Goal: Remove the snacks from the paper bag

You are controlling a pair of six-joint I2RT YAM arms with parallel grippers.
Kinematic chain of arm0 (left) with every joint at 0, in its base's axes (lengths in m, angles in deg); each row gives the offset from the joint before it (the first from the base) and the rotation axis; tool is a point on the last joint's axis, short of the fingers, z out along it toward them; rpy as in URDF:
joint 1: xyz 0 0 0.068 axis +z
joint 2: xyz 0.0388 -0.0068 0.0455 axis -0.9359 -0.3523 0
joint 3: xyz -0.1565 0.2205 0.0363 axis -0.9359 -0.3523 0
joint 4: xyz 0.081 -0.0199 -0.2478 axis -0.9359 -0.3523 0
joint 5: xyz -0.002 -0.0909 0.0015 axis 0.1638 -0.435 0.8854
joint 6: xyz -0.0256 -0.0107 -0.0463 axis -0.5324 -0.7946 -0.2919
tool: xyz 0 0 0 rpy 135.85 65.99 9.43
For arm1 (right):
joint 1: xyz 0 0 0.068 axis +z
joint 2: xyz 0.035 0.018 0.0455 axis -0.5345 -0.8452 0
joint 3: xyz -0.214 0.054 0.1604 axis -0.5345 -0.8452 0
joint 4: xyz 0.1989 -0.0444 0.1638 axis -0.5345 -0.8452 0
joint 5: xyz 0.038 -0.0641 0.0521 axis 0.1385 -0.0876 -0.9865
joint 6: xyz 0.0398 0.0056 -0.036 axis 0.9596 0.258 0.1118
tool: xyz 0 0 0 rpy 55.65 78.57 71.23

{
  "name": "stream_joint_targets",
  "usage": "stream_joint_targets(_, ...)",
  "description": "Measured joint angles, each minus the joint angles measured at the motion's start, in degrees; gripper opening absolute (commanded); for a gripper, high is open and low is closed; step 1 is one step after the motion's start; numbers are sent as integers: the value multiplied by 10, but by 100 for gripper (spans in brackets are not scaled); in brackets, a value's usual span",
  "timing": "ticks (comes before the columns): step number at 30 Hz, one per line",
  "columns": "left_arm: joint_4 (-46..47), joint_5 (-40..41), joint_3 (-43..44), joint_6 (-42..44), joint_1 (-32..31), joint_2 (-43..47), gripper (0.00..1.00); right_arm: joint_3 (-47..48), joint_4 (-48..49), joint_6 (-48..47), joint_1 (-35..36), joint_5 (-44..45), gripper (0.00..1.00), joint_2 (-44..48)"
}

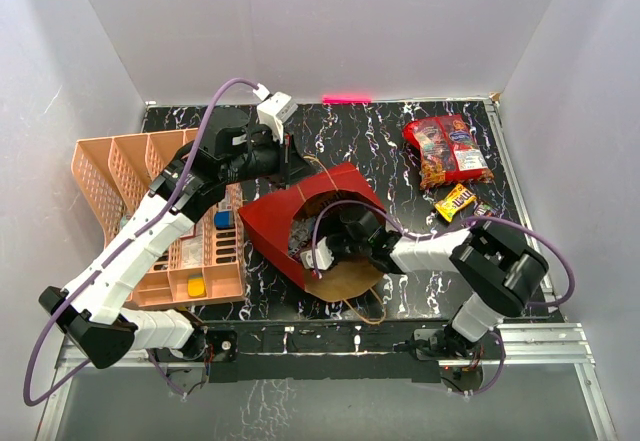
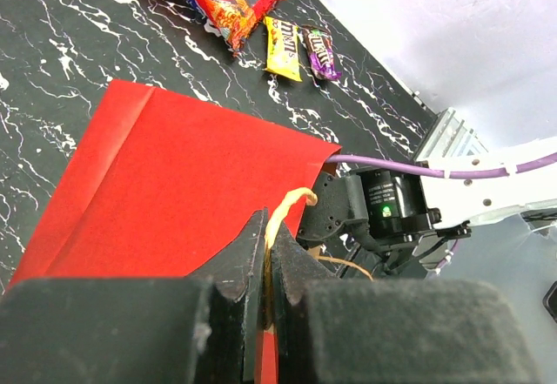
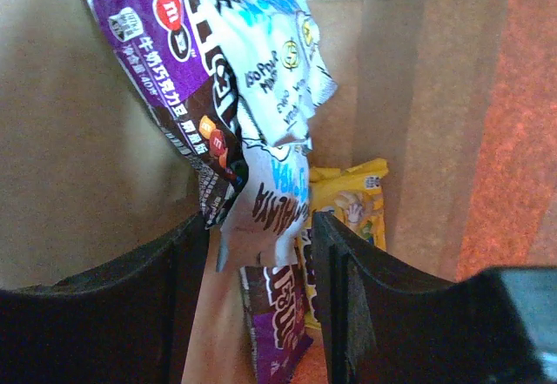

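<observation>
The red paper bag lies on its side mid-table, mouth toward the arms. My left gripper is shut on its thin cord handle at the bag's far edge. My right gripper is deep inside the bag, its jaws pressed on either side of a white snack packet. A purple packet, a yellow one and another purple one lie around it. Outside the bag, one red snack bag, a yellow packet and a dark bar rest at the right.
A peach slotted tray stands at the left under my left arm, holding a blue block and a yellow block. White walls close in the table's back and sides. A loose cord handle trails near the front edge.
</observation>
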Motion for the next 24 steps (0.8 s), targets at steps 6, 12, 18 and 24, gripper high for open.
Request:
stream_joint_targets(6, 0, 0, 0, 0, -5, 0, 0, 0, 70, 9, -7, 8, 32, -41)
stream_joint_targets(12, 0, 1, 0, 1, -6, 0, 0, 0, 96, 16, -8, 15, 13, -58)
stream_joint_targets(18, -2, 2, 0, 3, -6, 0, 0, 4, 101, 23, -8, 16, 8, -58)
stream_joint_targets(24, -2, 3, 0, 3, -6, 0, 0, 25, 56, 42, -8, 14, 8, -39)
